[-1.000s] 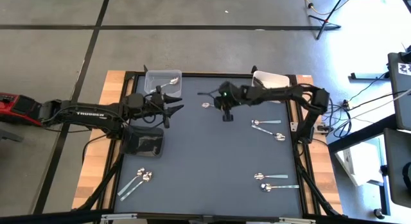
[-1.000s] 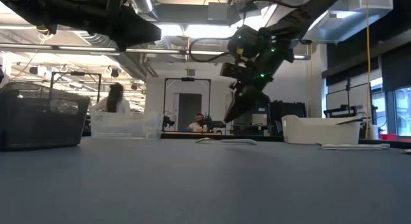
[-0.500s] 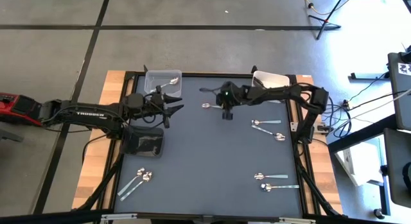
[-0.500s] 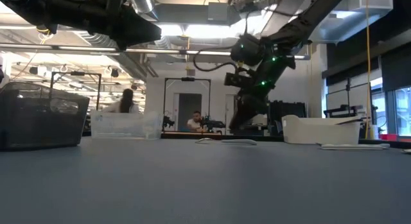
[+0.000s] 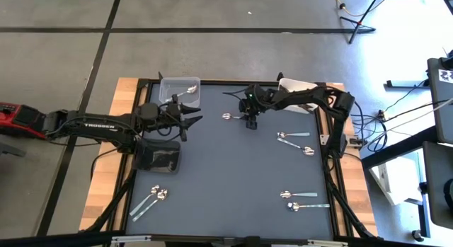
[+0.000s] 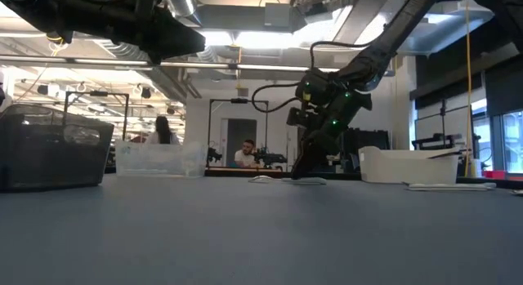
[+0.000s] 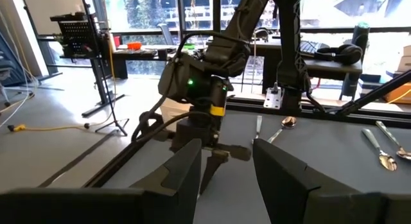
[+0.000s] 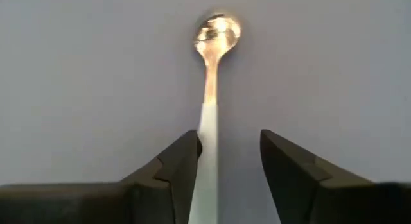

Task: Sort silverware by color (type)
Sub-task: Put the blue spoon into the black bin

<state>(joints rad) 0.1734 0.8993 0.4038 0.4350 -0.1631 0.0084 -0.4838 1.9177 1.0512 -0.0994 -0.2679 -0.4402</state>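
A light silver spoon [image 8: 217,31] lies flat on the dark table mat near the far edge, and shows in the high view too [image 5: 228,117]. My right gripper [image 8: 230,140] is down at the table [image 5: 248,122], open, its fingers on either side of the spoon's handle [image 8: 209,108]. My left gripper [image 5: 189,120] hovers open and empty at the left, beside the clear bin [image 5: 179,91], pointing toward the right arm [image 7: 225,147]. One spoon [image 5: 191,88] lies in the clear bin. My right gripper's fingers point down, one on each side of the spoon's handle [image 8: 207,131] and in line with it. The handle runs close along the inner edge of one finger [image 8: 183,166]. I cannot tell whether it touches. The spoon lies flat on the mat.
A white bin [image 5: 297,86] stands at the far right and a dark mesh bin [image 5: 158,157] at the left. Two spoons [image 5: 294,137] lie right of centre, two more [image 5: 301,200] near the right front, and several utensils [image 5: 152,199] at the left front.
My right gripper has moved a little toward the table's far edge and come down to the mat over the spoon's handle, and it has opened. The spoon has stayed where it was.
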